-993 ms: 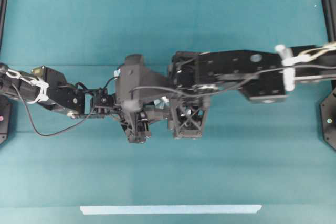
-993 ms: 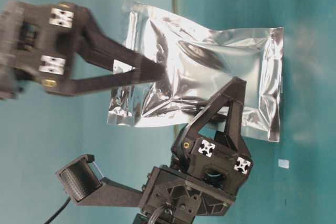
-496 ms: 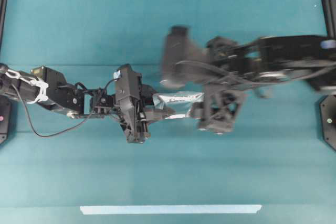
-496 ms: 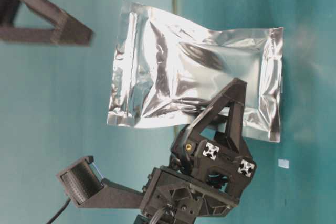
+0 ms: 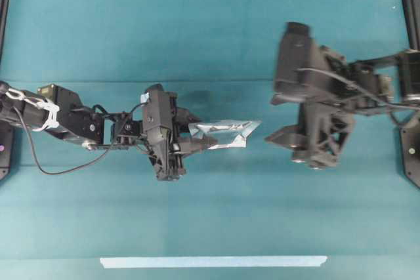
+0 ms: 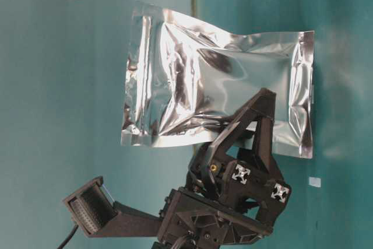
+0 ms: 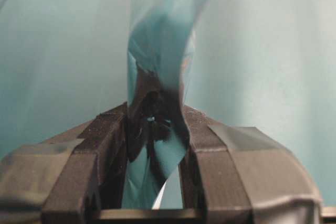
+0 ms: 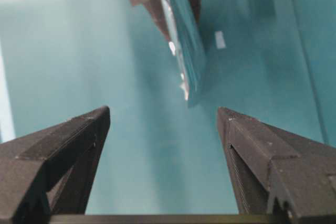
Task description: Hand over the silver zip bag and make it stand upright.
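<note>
The silver zip bag [image 5: 226, 132] is a crinkled foil pouch held on edge, seen edge-on from above. In the table-level view the bag [image 6: 215, 80] has its zip end away from the table and its other end close to it; whether it touches is unclear. My left gripper [image 5: 202, 141] is shut on the bag's side edge, and the left wrist view shows foil [image 7: 163, 30] pinched in the gripper [image 7: 155, 118]. My right gripper [image 5: 271, 121] hangs open to the right, apart from the bag. Its wrist view shows the gripper [image 8: 163, 111] empty, with the bag [image 8: 184, 45] ahead.
A long pale tape strip [image 5: 213, 261] lies near the table's front edge. A small white scrap [image 6: 315, 182] lies on the table by the bag, and the scrap [image 8: 220, 39] also shows in the right wrist view. Black frames [image 5: 410, 152] stand at both sides.
The right gripper, whose open fingers stood around the bag's zip end, has drawn back to the right and clear of it. The left gripper keeps hold and the bag has barely moved.
</note>
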Robot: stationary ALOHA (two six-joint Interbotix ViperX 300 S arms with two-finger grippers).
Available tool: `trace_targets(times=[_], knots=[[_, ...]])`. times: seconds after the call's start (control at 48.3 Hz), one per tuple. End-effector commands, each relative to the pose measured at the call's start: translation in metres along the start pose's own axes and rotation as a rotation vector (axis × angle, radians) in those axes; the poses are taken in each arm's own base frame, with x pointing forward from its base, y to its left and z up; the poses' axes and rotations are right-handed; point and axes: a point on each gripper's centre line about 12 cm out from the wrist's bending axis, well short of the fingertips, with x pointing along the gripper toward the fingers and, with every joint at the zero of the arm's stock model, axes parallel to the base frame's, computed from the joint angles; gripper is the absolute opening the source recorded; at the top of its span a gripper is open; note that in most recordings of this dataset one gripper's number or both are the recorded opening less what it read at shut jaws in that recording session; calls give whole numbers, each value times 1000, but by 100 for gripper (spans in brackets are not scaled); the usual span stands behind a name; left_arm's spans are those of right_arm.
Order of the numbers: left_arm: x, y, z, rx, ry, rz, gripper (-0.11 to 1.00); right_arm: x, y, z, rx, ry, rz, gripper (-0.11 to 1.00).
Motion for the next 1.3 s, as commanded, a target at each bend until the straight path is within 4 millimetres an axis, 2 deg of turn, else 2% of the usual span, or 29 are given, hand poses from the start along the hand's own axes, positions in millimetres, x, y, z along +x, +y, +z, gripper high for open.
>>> trace_targets(times=[0.0,0.165,0.372,1.283], knots=[[0,-7,3,7,-11,-16,28,-16,2,4,11,-78,22,86],[0,-7,3,15,-11,-18,28,-27,1,-1,12,-177,47,86],[1,-7,3,35,-11,-18,28,-34,-1,-8,20,-201,52,86],[2,-7,4,35,-11,-18,28,-30,0,-14,25,-178,53,85]])
